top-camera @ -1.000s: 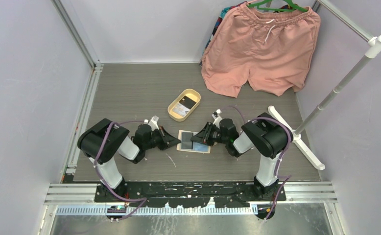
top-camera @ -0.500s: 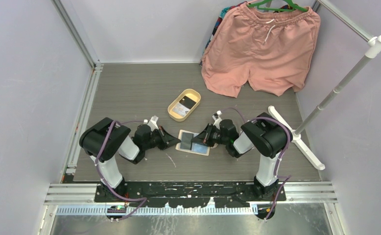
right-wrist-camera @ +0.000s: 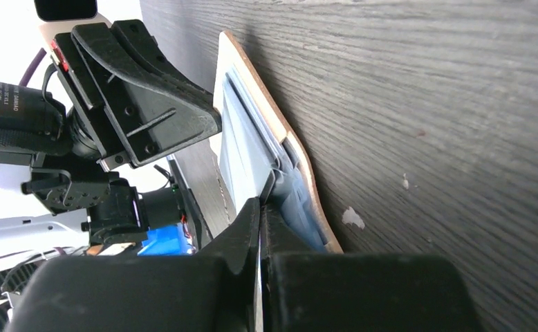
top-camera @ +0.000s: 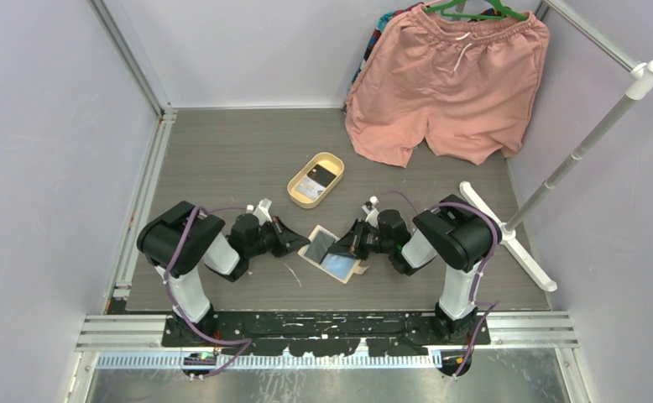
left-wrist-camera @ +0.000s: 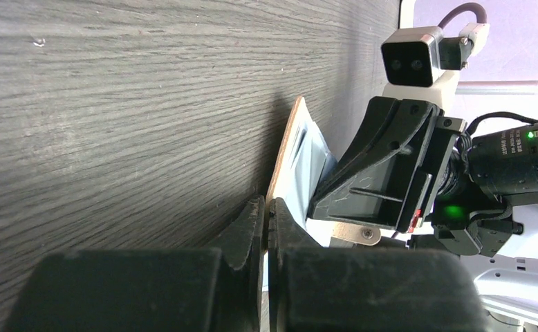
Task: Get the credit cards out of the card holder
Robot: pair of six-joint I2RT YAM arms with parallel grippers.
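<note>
1. Top external view: a second ago the card holder (top-camera: 333,255) lay square between the arms; now it sits skewed on the table (top-camera: 239,159), between the two grippers and just on the near side of the tray (top-camera: 293,193)
2. A second ago the right gripper (top-camera: 350,246) stood part-open; now it is clenched, and in the right wrist view it pinches the pale blue-grey lining near the holder's middle; you cannot tell whether that is a card's edge or only a pocket
3. The left gripper (top-camera: 300,243) is clamped as before; the left wrist view shows it gripping the tan edge of the left flap, which is tipped up off the wood
4. You should read the twist as the holder being dragged round, not as a card sliding free; no card shows clear of the pockets, though one dark card (top-camera: 318,178) with a white part already lies in the tray
5. The holder's long axis now runs from far-left to near-right, lined side up
</note>
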